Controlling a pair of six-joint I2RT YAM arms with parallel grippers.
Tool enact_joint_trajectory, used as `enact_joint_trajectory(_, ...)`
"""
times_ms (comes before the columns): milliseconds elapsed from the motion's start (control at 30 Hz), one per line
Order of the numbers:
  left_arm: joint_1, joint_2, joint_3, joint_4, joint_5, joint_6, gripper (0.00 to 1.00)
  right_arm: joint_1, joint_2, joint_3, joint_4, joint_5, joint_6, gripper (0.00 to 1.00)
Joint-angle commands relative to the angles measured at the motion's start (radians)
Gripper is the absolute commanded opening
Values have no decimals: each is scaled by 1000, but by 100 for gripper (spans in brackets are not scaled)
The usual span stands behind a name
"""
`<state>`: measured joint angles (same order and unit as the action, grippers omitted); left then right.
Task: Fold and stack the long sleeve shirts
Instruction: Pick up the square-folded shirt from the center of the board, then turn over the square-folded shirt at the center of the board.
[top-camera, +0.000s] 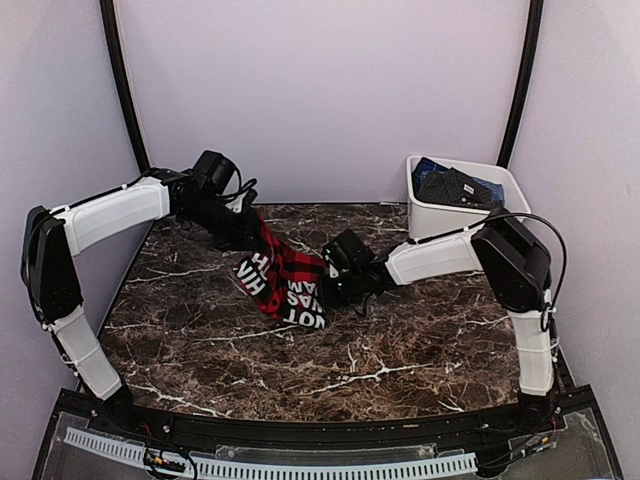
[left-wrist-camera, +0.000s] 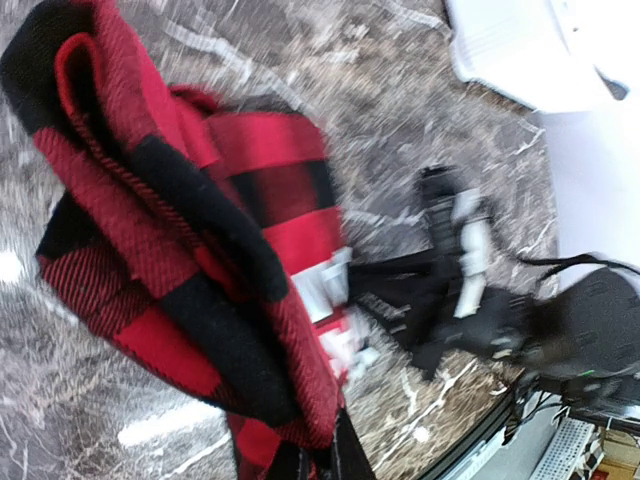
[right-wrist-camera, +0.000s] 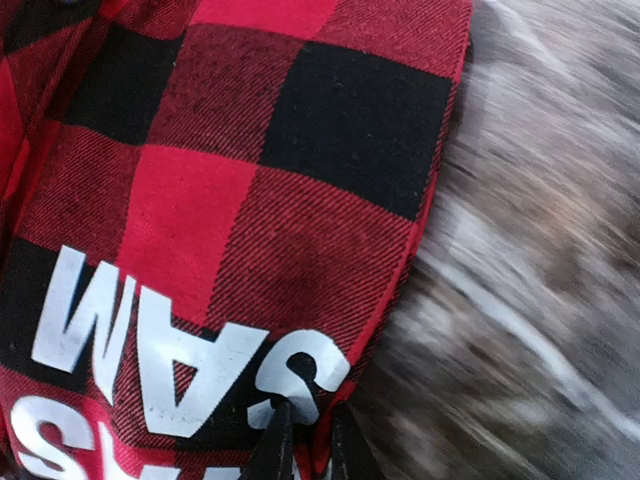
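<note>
Left jaws clamped on, right jaws part open at soft buffalo-check flannel shirt (top-camera: 285, 272), white block lettering (right-wrist-camera: 150, 350), veined marble table (top-camera: 400, 350).

The front of the table (top-camera: 300, 370) is bare, lots of room. The shirt (top-camera: 285, 275) hangs across the middle. The tub (top-camera: 440, 218) blocks the far right corner.

shirt (top-camera: 285, 280): red-and-black woven flannel cloth, matt, fine twill ribs
bench (top-camera: 400, 340): dark marble-look top, smooth, faintly glossy
tub (top-camera: 440, 215): white plastic, smooth
</note>
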<state>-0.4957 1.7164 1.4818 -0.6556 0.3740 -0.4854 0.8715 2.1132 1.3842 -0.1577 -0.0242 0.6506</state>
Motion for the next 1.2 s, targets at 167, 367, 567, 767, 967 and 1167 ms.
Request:
enact_joint_trajectory(167, -10, 95, 231, 11, 156, -4, 0, 74, 366, 417, 313, -366, 227, 11)
enact_joint_trajectory(367, -32, 153, 245, 106, 227, -66, 0, 92, 473, 565, 438, -509, 334, 19)
enact_joint_trajectory(567, -35, 171, 200, 135, 247, -69, 0, 65, 343, 344, 504, -460, 321, 22)
enact_joint_trajectory(767, -35, 151, 148, 163, 256, -66, 0, 46, 237, 130, 576, -397, 322, 23)
enact_joint_trajectory(967, -35, 134, 110, 179, 265, -67, 0, 24, 178, 25, 562, -295, 328, 26)
enact_joint_trajectory(1167, -36, 120, 85, 198, 274, -72, 0, -3, 50, -100, 556, -216, 312, 28)
